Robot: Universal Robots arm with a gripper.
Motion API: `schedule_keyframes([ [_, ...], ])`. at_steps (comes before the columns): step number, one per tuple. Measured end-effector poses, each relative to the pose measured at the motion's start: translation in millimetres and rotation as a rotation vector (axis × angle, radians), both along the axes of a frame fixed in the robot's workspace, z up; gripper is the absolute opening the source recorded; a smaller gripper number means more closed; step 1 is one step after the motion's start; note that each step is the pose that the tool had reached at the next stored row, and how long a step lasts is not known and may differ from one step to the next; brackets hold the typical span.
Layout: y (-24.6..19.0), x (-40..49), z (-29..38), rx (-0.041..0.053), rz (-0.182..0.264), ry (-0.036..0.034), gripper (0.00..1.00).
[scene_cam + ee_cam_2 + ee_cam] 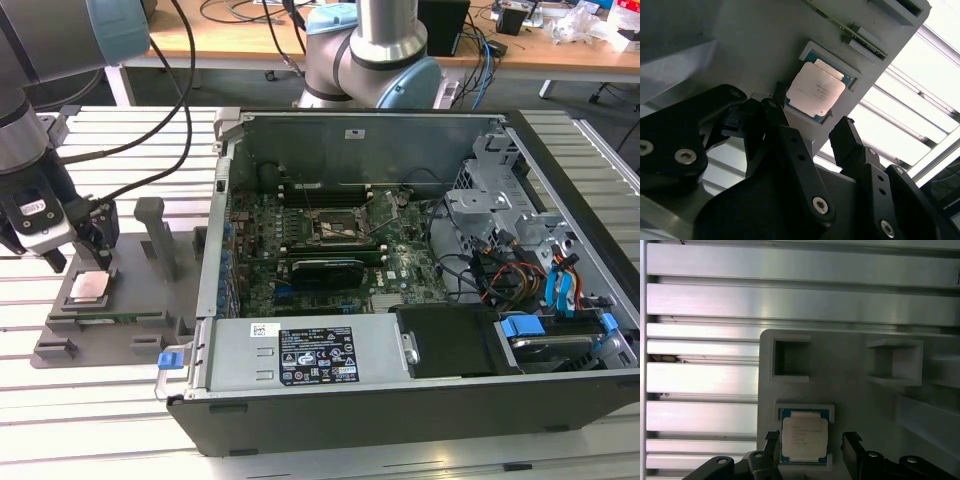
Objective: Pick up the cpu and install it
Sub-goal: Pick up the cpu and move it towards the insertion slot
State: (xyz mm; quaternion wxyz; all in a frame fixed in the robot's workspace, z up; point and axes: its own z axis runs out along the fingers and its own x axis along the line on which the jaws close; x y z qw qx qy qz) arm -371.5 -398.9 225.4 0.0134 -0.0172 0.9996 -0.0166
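Second wrist view shows the hand [811, 116] open and empty over the cpu [816, 90]; a crooked squeeze could flip it out.

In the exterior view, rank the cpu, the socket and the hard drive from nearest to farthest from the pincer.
1. cpu, on the grey plate just below the pincer.
2. socket, in the middle of the case.
3. hard drive, at the case's end on the exterior view's right.

cpu [88, 286] in fixture plate [120, 335] recess, on tabletop [100, 420], at the exterior view's left of computer case [400, 400], claw [82, 262] just above cpu
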Motion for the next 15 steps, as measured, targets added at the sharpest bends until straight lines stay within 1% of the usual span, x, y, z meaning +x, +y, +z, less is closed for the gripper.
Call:
schedule_keyframes([
  [15,0.0,0.0,-12.9,0.0000,0.000,0.0000,0.62],
])
